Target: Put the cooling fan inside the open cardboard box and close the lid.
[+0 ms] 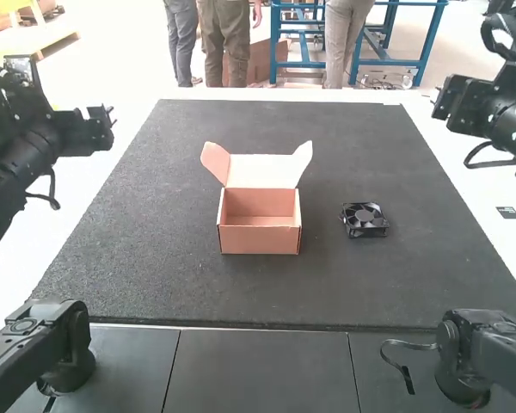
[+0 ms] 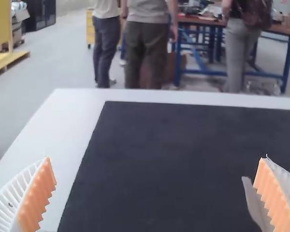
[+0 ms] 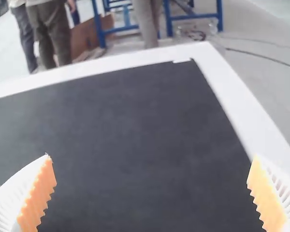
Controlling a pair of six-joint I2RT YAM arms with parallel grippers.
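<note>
Brown cardboard marks the centre of things: the box [image 1: 259, 220] sits near the middle of the dark mat [image 1: 138, 249], mouth upward. Its lid [image 1: 267, 170] stands up from the far wall with both ear flaps splayed, so nothing bars the way in from above. Right of the box, near it but not touching, the black fan [image 1: 365, 219] lies flat on the mat. Lying so, it offers its outer edges to a pinch from overhead, which I judge the likeliest grip. It is on the right arm's side of the box, so that arm looks the natural one to fetch it.

Both arms are already moving. The left hand [image 2: 152, 193] is spread wide and has hold of nothing. Its orange pads [image 2: 38, 191] stand far apart, with bare mat and the white bench [image 2: 63, 125] beyond them. The right hand [image 3: 152, 191] is likewise wide open and empty, with the mat's far corner ahead of it. Both arms are raised well out to either side of the box, which leaves the space over it free.

The task is at its start, with the fan outside and the lid up. Closing will likely need the lid pushed forward over the box and its ears tucked inside the walls. A light box could slide on the mat during that step unless the other hand steadies it.
</note>
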